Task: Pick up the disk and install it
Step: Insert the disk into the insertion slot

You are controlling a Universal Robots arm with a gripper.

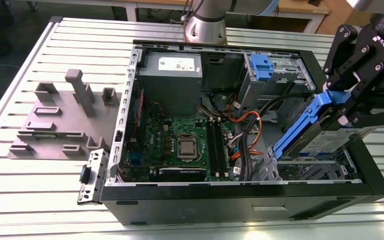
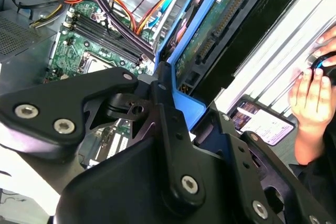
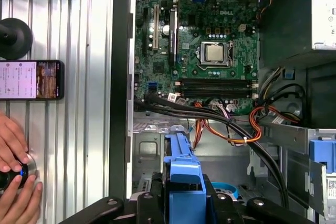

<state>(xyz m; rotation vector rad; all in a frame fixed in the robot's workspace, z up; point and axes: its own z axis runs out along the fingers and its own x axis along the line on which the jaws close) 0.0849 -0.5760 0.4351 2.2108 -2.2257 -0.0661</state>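
The disk [image 1: 317, 136], a silver drive in a blue carrier frame, hangs tilted on edge over the open computer case [image 1: 245, 191], at the exterior view's right. My gripper [image 1: 352, 107] is shut on its upper end. Just below it lies the metal drive bay [image 1: 312, 172] in the case's near right corner. In the second wrist view the disk [image 2: 220, 30] shows its green circuit-board side, clamped between the black fingers [image 2: 168, 114]. In the first wrist view the blue carrier [image 3: 181, 174] stands edge-on above the bay floor [image 3: 152, 148].
Inside the case are the motherboard [image 1: 178, 145], a grey metal box [image 1: 172, 75], a smaller blue clip [image 1: 261, 67] and orange and black cables [image 1: 245, 127]. A grey fixture [image 1: 58, 120] lies on the table beside it. A person's hand [image 2: 312, 93] and a phone [image 3: 31, 80] rest outside the case.
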